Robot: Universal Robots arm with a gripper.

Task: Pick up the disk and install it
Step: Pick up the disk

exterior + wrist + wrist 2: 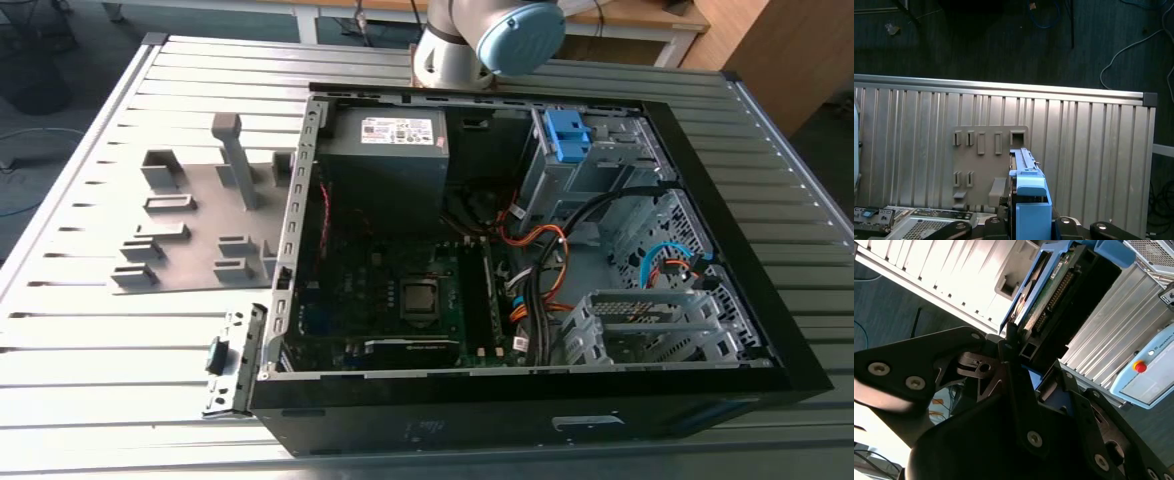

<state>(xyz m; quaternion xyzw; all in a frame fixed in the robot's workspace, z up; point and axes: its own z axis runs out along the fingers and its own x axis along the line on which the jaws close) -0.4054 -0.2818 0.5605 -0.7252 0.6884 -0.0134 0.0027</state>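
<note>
My gripper (1015, 340) is shut on the disk (1049, 287), gripping it by one end. In the second wrist view the disk stands edge-on, with its green circuit board, its connector row and the blue carrier frame along its side. In the first wrist view the disk's blue frame (1029, 197) sticks out between the gripper's dark links, well above the table. Below it lies the grey fixture plate (986, 160) with its slots. The open computer case (534, 260) lies on its side on the slatted table (94, 340), with a drive cage (594, 165) at its back right.
A grey power supply (387, 150) and a blue bracket (566, 135) sit inside the case, along with the motherboard (400, 300) and orange and blue cables (547, 250). The fixture plate (200, 230) lies to the exterior view's left. A pendant with a red button (1140, 367) lies nearby.
</note>
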